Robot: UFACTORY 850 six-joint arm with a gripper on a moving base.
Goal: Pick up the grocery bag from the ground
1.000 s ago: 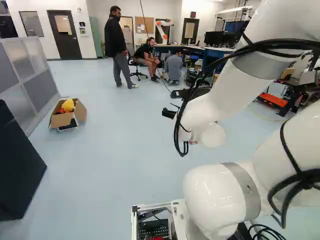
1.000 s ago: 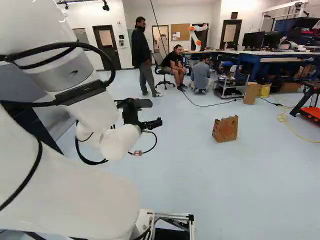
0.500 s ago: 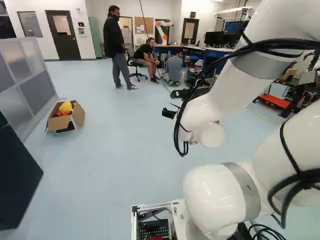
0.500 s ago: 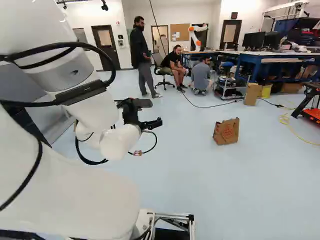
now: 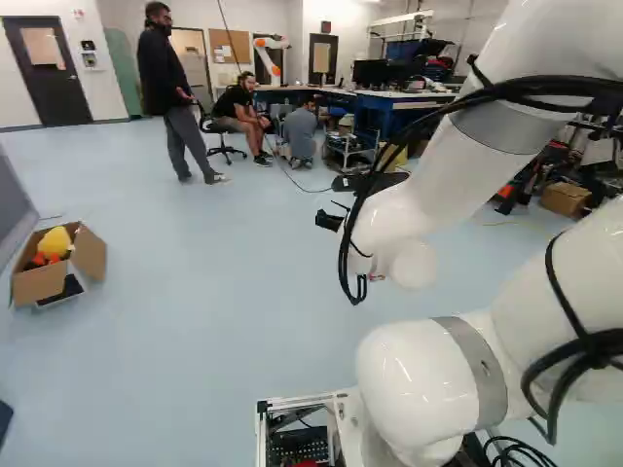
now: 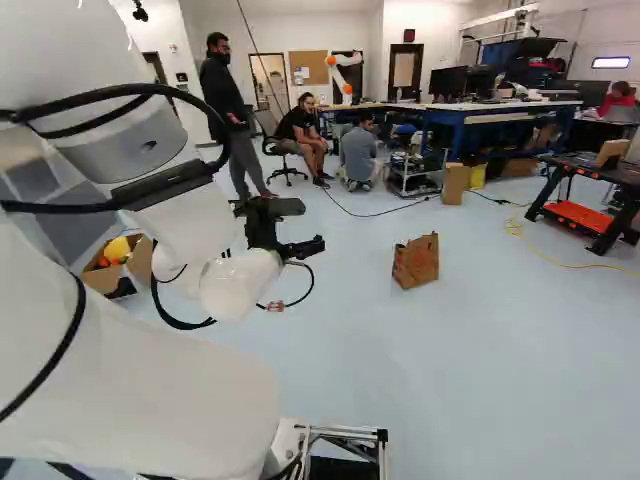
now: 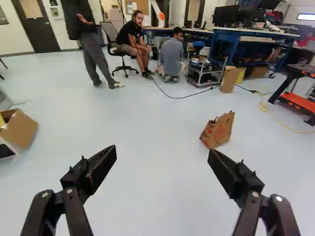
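Observation:
The black gripper (image 6: 268, 228) hangs above the floor at the arm's end in the right base view. In the wrist view its two fingers stand wide apart, so the gripper (image 7: 162, 155) is open with nothing between them. The brown paper grocery bag (image 6: 416, 261) stands on the floor, to the right of the gripper in the right base view. From the wrist, the bag (image 7: 218, 131) shows ahead, beyond the fingertip on the orange-framed stand's side. In the left base view I cannot make out the bag; the arm covers part of that area.
An open cardboard box (image 5: 86, 253) with yellow and orange things stands on the floor at the left. Farther ahead are people, a cart (image 6: 414, 174), a blue workbench (image 6: 455, 128), a cable (image 6: 385, 213) on the floor, another robot (image 6: 345, 76) and a black stand (image 6: 598, 190) with orange parts.
The base has moved, turning right: the room, box and bag have shifted left in the base views. The arm keeps its pose against its lowest joint.

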